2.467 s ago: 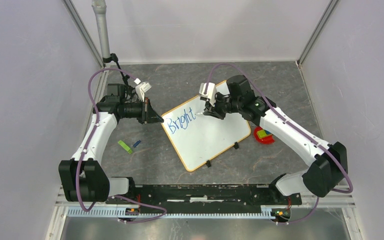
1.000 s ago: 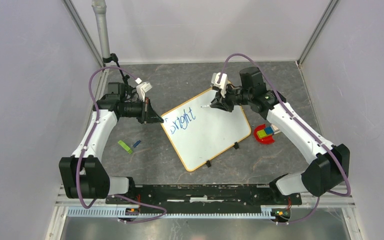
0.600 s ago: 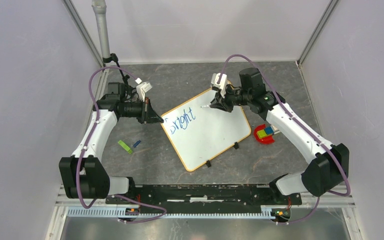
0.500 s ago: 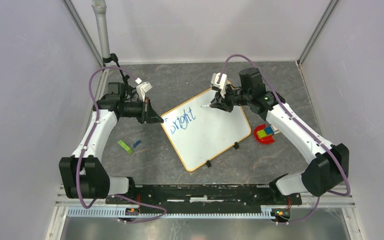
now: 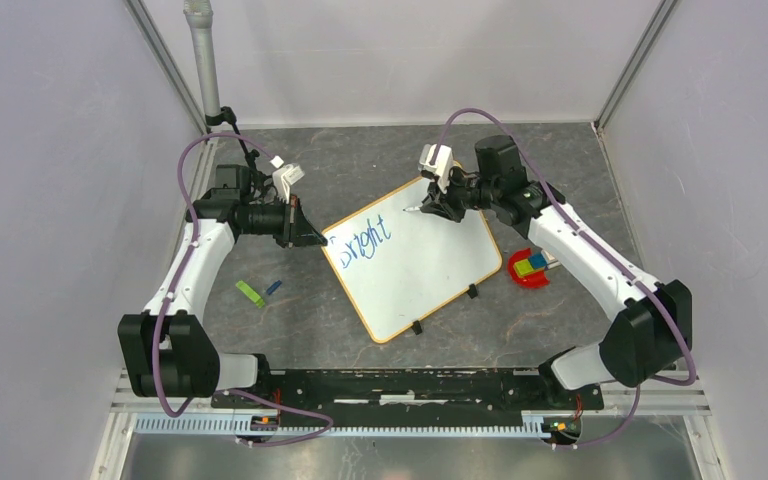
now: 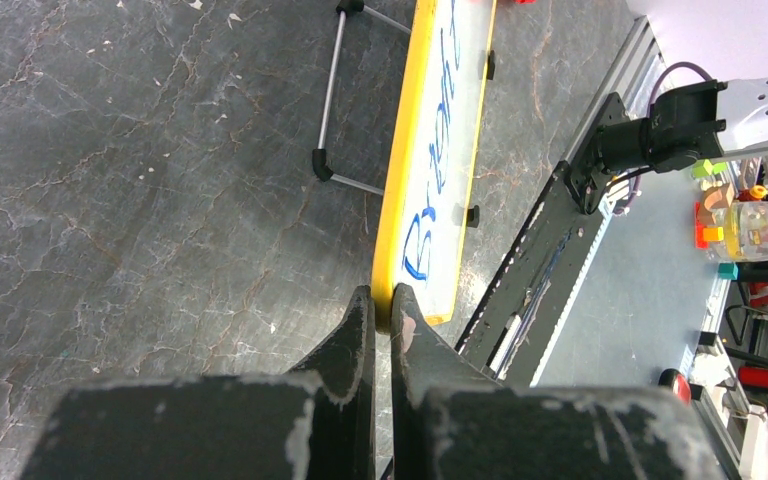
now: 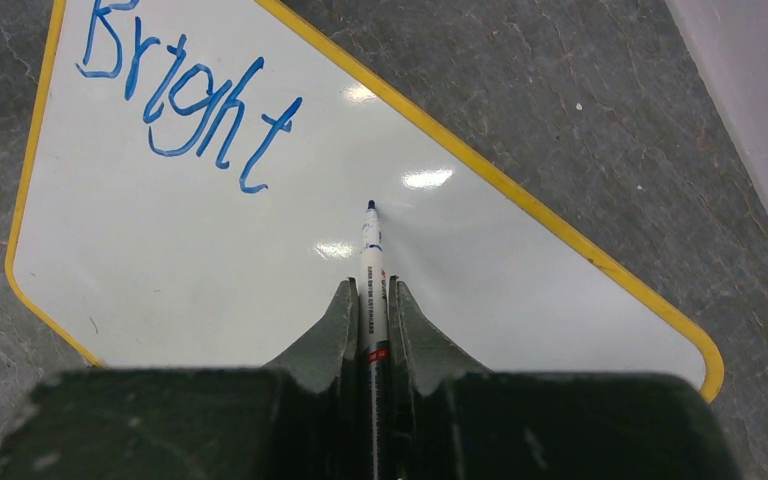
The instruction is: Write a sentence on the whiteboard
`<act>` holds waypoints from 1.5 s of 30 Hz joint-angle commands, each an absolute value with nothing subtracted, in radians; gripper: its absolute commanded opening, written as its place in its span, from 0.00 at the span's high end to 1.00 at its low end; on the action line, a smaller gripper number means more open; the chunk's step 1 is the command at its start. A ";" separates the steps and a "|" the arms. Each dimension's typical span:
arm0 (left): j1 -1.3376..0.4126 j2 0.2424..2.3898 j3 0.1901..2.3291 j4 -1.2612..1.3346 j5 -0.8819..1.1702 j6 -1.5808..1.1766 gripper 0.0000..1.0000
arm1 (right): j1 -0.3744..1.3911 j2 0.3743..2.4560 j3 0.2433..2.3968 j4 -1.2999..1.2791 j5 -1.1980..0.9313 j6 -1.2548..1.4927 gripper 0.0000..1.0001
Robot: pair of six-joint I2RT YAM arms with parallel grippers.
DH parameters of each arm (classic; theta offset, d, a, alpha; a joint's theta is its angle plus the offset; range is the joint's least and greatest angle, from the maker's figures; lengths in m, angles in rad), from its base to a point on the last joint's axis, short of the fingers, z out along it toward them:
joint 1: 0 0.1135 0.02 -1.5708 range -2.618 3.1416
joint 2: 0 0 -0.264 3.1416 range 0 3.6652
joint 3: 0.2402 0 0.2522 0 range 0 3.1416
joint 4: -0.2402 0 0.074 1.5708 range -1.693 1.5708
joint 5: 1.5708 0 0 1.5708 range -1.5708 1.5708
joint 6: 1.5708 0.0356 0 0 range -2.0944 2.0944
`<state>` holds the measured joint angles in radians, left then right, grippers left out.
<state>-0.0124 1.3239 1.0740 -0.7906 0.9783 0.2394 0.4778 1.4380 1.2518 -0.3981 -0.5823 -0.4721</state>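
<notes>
The whiteboard [image 5: 420, 275] lies slanted on the table, white with a yellow frame [image 6: 403, 190]. Blue lettering [image 7: 185, 100] on it reads "Bright" [image 5: 360, 243]; no more of the sentence shows. My left gripper [image 6: 381, 295] is shut on the board's left corner, one finger on each side of the frame [image 5: 322, 240]. My right gripper [image 7: 371, 288] is shut on a white marker [image 7: 371, 255] with a blue tip. The tip points at the bare board right of the "t". Whether it touches the surface I cannot tell. In the top view this gripper [image 5: 432, 208] hangs over the board's far edge.
A green piece [image 5: 250, 293] and a small blue piece [image 5: 273, 287] lie on the table left of the board. A red dish with coloured blocks [image 5: 530, 268] sits right of it. A wire stand [image 6: 335, 100] shows behind the board. The black base rail [image 5: 390, 385] runs along the front.
My right gripper carried the marker from the end of "Bright" up and right to the board's far part, then edged slightly left. The left gripper and the board stayed put.
</notes>
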 commanded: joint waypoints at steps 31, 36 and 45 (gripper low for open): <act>-0.023 1.335 1.077 -0.827 0.950 0.340 0.98 | 0.560 1.432 1.173 -0.359 -0.536 -0.486 1.00; -0.023 1.332 1.077 -0.827 0.950 0.339 0.98 | 0.558 1.407 1.147 -0.367 -0.524 -0.495 1.00; -0.023 1.332 1.078 -0.827 0.950 0.336 0.98 | 0.517 1.399 1.174 -0.387 -0.498 -0.517 1.00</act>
<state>-0.0124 1.3293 1.0740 -0.7982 0.9726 0.2398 0.5449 1.4109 1.1614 -0.3729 -0.5602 -0.4885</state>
